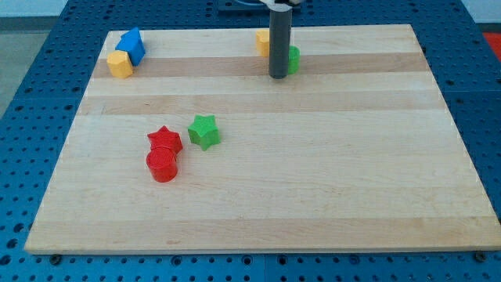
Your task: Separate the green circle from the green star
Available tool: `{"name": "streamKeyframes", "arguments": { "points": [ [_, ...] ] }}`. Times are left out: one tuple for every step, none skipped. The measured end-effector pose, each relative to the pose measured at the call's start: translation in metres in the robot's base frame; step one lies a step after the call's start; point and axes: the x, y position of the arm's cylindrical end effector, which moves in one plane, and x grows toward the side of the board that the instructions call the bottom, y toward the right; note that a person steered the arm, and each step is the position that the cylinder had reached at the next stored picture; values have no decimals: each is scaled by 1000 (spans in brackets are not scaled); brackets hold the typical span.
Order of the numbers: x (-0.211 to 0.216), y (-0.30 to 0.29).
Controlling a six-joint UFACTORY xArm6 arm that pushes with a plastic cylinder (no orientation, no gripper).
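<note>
The green star point(204, 131) lies left of the board's middle, just right of the red star point(165, 140). The green circle point(292, 59) sits near the view's top, far up and to the right of the green star. My rod stands against the circle's left side and hides part of it. My tip point(278, 76) rests on the board right at the circle's lower left edge.
A red circle point(163, 165) touches the red star from below. A blue block point(131, 45) and a yellow block point(120, 64) sit together at the top left. Another yellow block point(263, 41) is just up and left of my rod, near the wooden board's point(352, 157) top edge.
</note>
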Motion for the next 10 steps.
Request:
{"name": "streamKeyframes", "arguments": {
  "points": [
    [-8,-19],
    [-11,-19],
    [-11,12],
    [-11,52],
    [-16,65],
    [-25,51],
    [-30,26],
    [-41,19],
    [-51,20],
    [-52,37]
  ]
}}
